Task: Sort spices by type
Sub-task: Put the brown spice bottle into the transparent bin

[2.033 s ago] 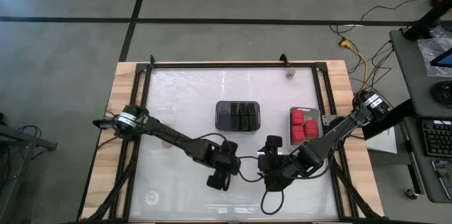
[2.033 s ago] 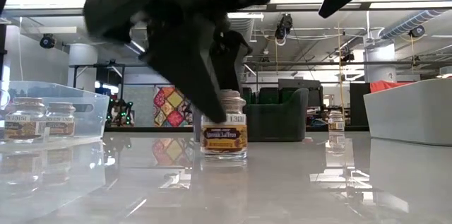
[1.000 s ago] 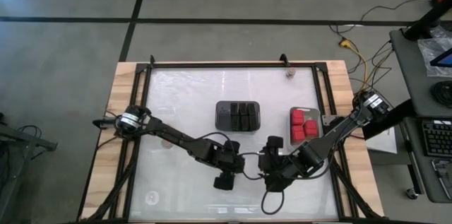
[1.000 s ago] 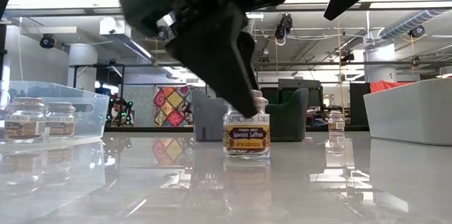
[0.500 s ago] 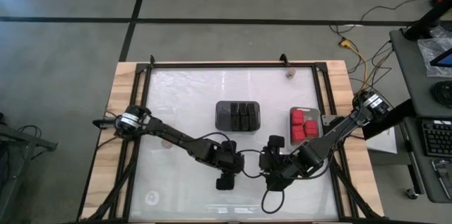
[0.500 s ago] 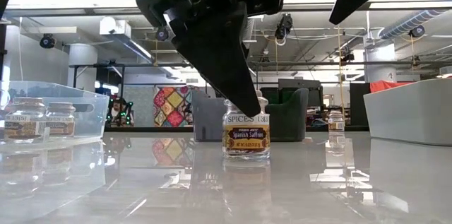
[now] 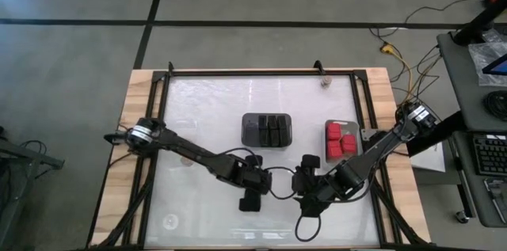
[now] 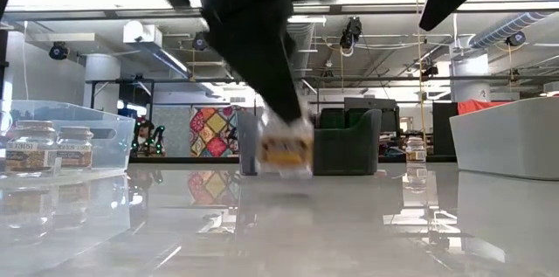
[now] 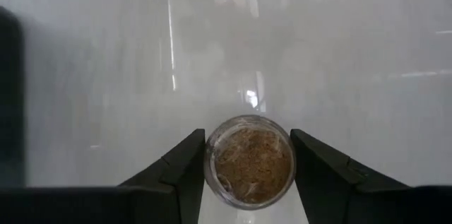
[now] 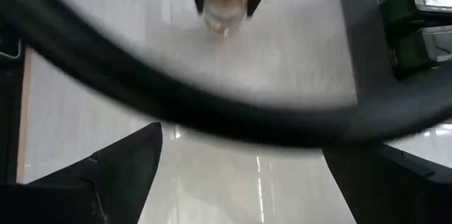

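A small round spice jar (image 9: 248, 159) is seen squarely between the two fingers of the left tool (image 9: 248, 171), its tan top facing the wrist camera, so its long axis is taken to run along the line of approach. The fingers are drawn in close on either side; whether they are actually pressing on the glass cannot be told. In the low view the jar (image 8: 286, 148) is blurred and appears raised just clear of the counter (image 8: 367, 225). The right tool (image 10: 240, 174) is held wide apart nearby, pointed towards the jar, and grips nothing. The left arm is judged the nearer.
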You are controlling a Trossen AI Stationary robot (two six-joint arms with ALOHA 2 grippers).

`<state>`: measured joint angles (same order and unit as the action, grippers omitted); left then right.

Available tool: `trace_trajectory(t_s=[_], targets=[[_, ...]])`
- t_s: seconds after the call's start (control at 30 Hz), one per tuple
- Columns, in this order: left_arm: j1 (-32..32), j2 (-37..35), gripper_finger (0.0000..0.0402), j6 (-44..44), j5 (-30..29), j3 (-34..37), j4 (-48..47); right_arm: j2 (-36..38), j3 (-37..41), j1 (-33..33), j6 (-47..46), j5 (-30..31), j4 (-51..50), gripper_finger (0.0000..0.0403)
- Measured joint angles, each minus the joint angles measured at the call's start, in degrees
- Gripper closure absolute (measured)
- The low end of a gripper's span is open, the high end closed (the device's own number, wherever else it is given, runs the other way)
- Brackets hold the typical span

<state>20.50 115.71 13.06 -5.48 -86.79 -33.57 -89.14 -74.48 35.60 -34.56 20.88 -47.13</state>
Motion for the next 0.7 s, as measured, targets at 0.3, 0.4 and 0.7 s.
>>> trace_trajectory(t_s=[0.3, 0.4, 0.7], targets=[[6.60, -10.72, 0.0241, 4.01, 0.20, -0.85, -14.23, 0.00, 0.00, 0.65, 0.88, 0.10, 1.92, 0.0029], [9.35, -17.66, 0.0240, 6.68, -0.09, 2.59, -14.46, 0.00, 0.00, 0.65, 1.56, 0.13, 3.67, 0.0029], [15.01, -44.07, 0.0240, 25.38, -7.34, 23.55, -22.42, 0.00, 0.00, -1.75, 7.54, 5.14, 11.18, 0.0029]])
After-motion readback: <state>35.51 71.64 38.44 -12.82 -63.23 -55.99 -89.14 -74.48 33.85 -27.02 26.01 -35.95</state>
